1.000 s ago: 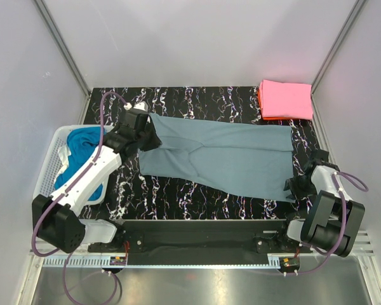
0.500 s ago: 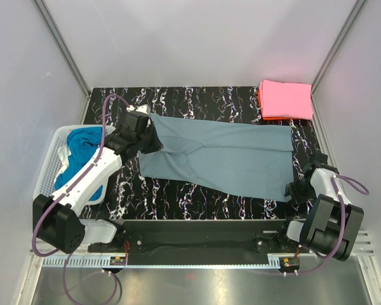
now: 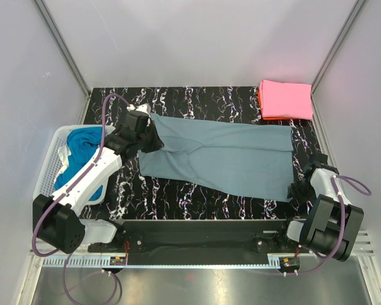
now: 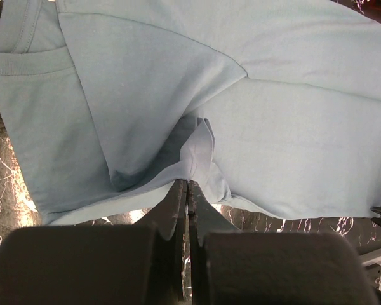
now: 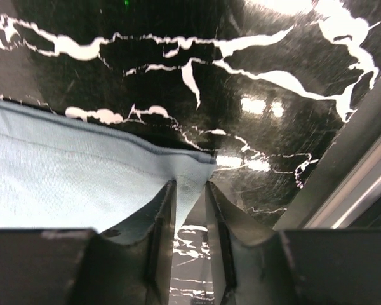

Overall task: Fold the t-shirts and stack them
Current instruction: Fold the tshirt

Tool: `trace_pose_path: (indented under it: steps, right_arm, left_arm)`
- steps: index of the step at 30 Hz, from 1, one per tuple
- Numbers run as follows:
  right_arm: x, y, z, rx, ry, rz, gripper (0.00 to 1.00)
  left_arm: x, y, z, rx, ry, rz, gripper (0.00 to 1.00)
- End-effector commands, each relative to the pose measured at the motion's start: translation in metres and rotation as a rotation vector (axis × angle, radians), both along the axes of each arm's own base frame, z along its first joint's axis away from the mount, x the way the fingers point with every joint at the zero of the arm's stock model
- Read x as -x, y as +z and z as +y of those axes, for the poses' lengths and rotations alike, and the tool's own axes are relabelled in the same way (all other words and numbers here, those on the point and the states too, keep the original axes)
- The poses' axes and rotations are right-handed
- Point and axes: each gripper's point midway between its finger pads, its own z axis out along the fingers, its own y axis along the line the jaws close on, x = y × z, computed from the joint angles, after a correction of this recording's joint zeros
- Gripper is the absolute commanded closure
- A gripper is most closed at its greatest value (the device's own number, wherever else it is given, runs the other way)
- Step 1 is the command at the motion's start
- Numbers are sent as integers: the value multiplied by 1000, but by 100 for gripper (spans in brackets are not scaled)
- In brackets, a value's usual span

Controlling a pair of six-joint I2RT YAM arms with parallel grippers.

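Observation:
A dusty grey-blue t-shirt lies spread across the black marble table, collar end to the left. My left gripper is shut on a pinch of its cloth near the left sleeve, as the left wrist view shows at the fingertips with the shirt beyond. My right gripper is at the shirt's near right corner. In the right wrist view its jaws stand slightly apart with the hem corner lying between them. A folded pink t-shirt sits on an orange-red one at the back right.
A white mesh basket at the table's left edge holds bright blue/teal shirts. A metal rail runs along the table's right edge close to my right gripper. Grey walls enclose the table.
My right gripper has drawn back a little toward the near edge at the shirt's corner. My left gripper has stayed in place with the cloth. The shirt lies much the same.

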Motion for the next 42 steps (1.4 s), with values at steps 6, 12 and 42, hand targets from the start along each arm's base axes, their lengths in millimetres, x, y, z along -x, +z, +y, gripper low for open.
trace_pose_path:
  steps: [6, 12, 42]
  right_arm:
    - [-12, 0, -15, 61, -23, -25, 79]
    - [-19, -6, -9, 27, -4, -59, 100]
    - [-140, 83, -30, 63, 280, -422, 100]
  left_arm:
    - [-12, 28, -4, 40, 6, -87, 100]
    - [-8, 28, 1, 30, 22, -80, 100]
    - [-95, 69, 34, -112, 147, -222, 100]
